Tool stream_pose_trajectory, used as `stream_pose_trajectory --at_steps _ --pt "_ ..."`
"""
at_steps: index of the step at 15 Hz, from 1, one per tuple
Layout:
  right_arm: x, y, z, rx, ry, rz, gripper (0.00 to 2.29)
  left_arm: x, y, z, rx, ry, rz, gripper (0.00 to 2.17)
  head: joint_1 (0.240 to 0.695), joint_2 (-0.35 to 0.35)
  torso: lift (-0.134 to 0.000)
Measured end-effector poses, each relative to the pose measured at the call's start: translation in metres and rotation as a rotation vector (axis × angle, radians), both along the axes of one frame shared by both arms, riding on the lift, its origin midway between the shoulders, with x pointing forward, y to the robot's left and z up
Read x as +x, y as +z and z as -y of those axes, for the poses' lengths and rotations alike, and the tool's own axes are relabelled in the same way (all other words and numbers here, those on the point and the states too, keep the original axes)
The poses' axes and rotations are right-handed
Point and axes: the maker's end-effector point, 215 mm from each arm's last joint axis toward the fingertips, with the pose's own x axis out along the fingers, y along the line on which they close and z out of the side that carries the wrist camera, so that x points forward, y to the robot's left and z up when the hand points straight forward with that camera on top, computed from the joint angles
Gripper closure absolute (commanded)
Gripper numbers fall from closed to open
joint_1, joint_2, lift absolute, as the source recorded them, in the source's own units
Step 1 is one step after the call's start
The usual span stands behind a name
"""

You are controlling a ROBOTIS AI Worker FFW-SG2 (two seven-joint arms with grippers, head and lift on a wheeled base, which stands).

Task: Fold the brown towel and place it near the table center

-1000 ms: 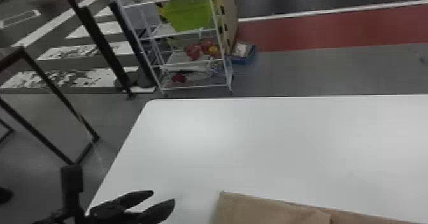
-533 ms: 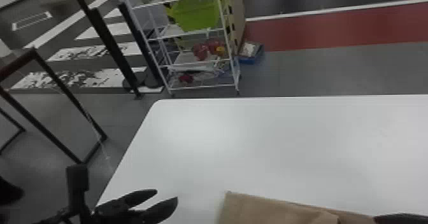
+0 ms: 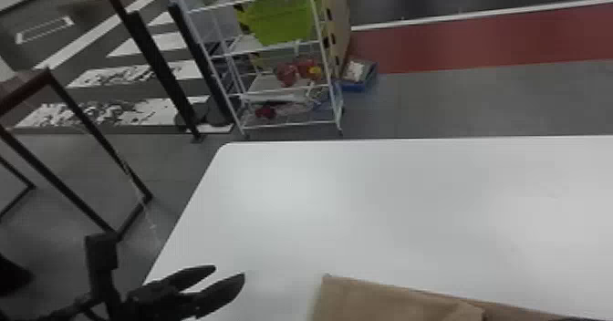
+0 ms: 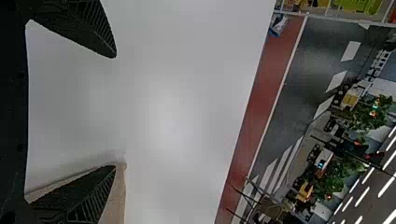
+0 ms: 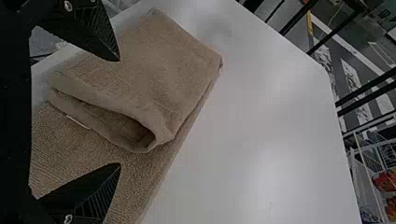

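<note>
The left arm (image 3: 157, 299) is lying at the head view's lower left, with a dark block (image 3: 101, 251) standing up beside its gripper. The left gripper (image 3: 230, 272) is pointing toward the robot's right and slightly forward, its two black fingers standing apart and tapering toward their tips. In the right wrist view, the right gripper (image 5: 117, 112) is also holding its fingers (image 5: 91, 35) wide apart, their ridged inner faces showing and nothing sitting clamped between them.
</note>
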Motion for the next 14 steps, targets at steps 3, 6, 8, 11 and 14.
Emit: stream_pose_trajectory --at_steps 3,6,8,11,14 --pt "-0.016 -0.011 -0.012 -0.023 0.033 -0.021 0.08 -0.003 0.006 -0.001 -0.019 -0.011 0.015 0.03 0.695 0.35 -0.122" --pt "-0.03 -0.024 -0.017 -0.051 0.05 -0.047 0.08 -0.008 0.011 -0.01 -0.029 -0.002 0.025 0.03 0.695 0.35 -0.122" --pt "-0.035 -0.034 -0.019 -0.078 0.059 -0.064 0.08 -0.007 0.012 -0.014 -0.023 0.001 0.035 0.03 0.695 0.35 -0.122" --pt "-0.034 -0.043 -0.021 -0.108 0.066 -0.073 0.08 -0.002 0.015 -0.016 -0.019 0.003 0.051 0.03 0.695 0.35 -0.122" --pt "-0.031 -0.051 -0.025 -0.129 0.08 -0.081 0.08 0.003 0.015 -0.017 -0.025 0.007 0.058 0.03 0.695 0.35 -0.122"
